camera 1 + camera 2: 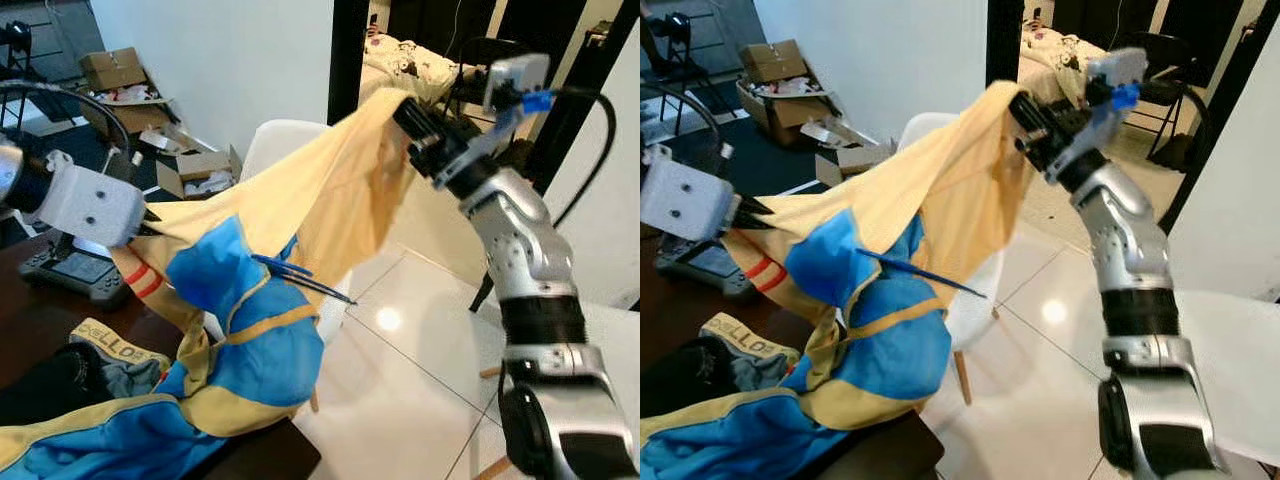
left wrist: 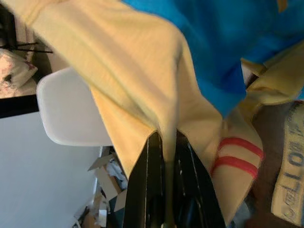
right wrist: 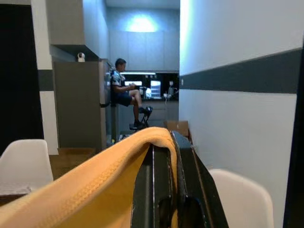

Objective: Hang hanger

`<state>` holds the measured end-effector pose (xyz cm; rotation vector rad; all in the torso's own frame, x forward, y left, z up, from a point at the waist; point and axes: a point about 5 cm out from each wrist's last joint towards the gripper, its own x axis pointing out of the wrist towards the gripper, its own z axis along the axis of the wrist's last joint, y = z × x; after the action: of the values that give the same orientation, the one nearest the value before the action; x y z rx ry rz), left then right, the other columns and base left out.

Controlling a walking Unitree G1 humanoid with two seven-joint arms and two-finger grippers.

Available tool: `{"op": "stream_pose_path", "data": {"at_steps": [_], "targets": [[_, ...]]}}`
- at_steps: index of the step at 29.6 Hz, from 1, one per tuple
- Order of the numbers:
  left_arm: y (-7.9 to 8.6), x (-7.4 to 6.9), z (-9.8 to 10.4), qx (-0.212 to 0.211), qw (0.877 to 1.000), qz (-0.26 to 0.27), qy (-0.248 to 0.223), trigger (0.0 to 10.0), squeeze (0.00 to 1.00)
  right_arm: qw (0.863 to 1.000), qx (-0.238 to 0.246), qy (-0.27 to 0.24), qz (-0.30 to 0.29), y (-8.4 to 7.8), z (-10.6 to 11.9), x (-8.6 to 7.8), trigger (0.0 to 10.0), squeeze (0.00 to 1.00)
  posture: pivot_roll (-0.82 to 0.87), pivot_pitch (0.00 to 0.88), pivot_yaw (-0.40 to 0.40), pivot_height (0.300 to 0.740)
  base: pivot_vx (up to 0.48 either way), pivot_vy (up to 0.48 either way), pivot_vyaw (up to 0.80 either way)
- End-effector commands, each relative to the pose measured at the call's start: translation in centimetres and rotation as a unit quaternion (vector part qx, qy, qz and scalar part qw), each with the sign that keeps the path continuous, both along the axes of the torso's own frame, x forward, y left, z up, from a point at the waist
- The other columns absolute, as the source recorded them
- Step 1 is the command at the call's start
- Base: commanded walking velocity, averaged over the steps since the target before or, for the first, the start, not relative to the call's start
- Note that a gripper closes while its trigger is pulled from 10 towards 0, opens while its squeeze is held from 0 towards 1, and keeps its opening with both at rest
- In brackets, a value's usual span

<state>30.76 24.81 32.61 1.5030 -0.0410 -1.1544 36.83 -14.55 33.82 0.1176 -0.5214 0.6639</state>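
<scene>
A thin dark hanger (image 1: 303, 278) sits inside a yellow and blue shirt (image 1: 300, 200), one arm poking out toward 4 o'clock. The shirt is stretched in the air, its high end at 1 o'clock and its low end at 9 o'clock, red stripes (image 2: 236, 154) near the low end. Its lower part drapes onto the table (image 1: 250, 455).

We see a white plastic chair (image 1: 290, 140) on the pale tiled floor (image 1: 400, 360) just past the dark counter (image 1: 890, 450). Near the counter's left edge lies a black handheld controller (image 1: 75, 270), and a yellow waistband with grey lettering (image 1: 115, 345) sits nearer the front. Open cardboard boxes (image 1: 125, 85) clutter the floor by the white wall (image 1: 250, 60). Far down the hall, a person (image 3: 124, 92) sits.
</scene>
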Motion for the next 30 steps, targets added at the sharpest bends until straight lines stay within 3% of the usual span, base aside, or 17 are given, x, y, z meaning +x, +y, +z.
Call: {"op": "stream_pose_path", "data": {"at_steps": [1,3,6,7,10,12,14,17,25,30], "targets": [[-0.2,0.5,-0.2,0.004,1.0,0.019,-0.019,10.0,0.0,0.999,0.002,-0.035,0.003,0.7,2.6,-0.2,0.0,0.0,0.13,0.0,-0.022,0.74,0.0,0.0,0.0],[-0.3,1.0,-0.1,-0.001,0.999,0.038,-0.039,10.0,0.0,0.999,-0.003,-0.042,0.02,1.4,3.7,-0.4,0.0,0.0,0.13,0.0,-0.027,0.74,0.0,0.0,0.0],[0.2,2.1,-0.4,-0.012,0.991,0.103,-0.08,10.0,0.0,0.995,-0.034,-0.043,0.087,3.9,5.1,-1.4,0.0,0.0,0.13,0.0,-0.027,0.74,0.0,0.0,0.0],[0.5,2.3,-0.7,-0.016,0.988,0.125,-0.09,10.0,0.0,0.991,-0.054,-0.044,0.115,5.0,4.9,-2.0,0.0,0.0,0.13,0.0,-0.027,0.74,0.0,0.0,0.0],[0.7,2.4,-0.9,-0.019,0.985,0.139,-0.097,10.0,0.0,0.988,-0.066,-0.046,0.133,5.6,4.8,-2.5,0.0,0.0,0.13,0.0,-0.027,0.74,0.0,0.0,0.0],[1.8,2.5,-1.4,-0.032,0.976,0.184,-0.109,10.0,0.0,0.976,-0.107,-0.048,0.182,7.6,3.8,-4.0,0.0,0.0,0.13,0.0,-0.031,0.74,0.0,0.0,0.0],[2.6,2.5,-1.4,-0.043,0.97,0.209,-0.119,10.0,0.0,0.968,-0.14,-0.045,0.204,8.5,2.9,-4.7,0.0,0.0,0.13,0.0,-0.032,0.74,0.0,0.0,0.0],[3.2,2.3,-0.7,-0.051,0.965,0.222,-0.132,10.0,0.0,0.965,-0.168,-0.039,0.195,8.6,2.2,-4.4,0.0,0.0,0.14,0.0,-0.034,0.74,0.0,0.0,0.0],[4.3,1.8,0.7,-0.054,0.956,0.242,-0.16,10.0,0.0,0.972,-0.167,-0.014,0.167,7.7,1.3,-3.4,0.0,0.0,0.15,0.0,-0.038,0.74,0.0,0.0,0.0],[4.4,1.8,0.7,-0.06,0.949,0.255,-0.174,10.0,0.0,0.968,-0.16,0.004,0.194,8.5,0.7,-4.2,0.0,0.0,0.15,0.0,-0.039,0.74,0.0,0.0,0.0]]}}
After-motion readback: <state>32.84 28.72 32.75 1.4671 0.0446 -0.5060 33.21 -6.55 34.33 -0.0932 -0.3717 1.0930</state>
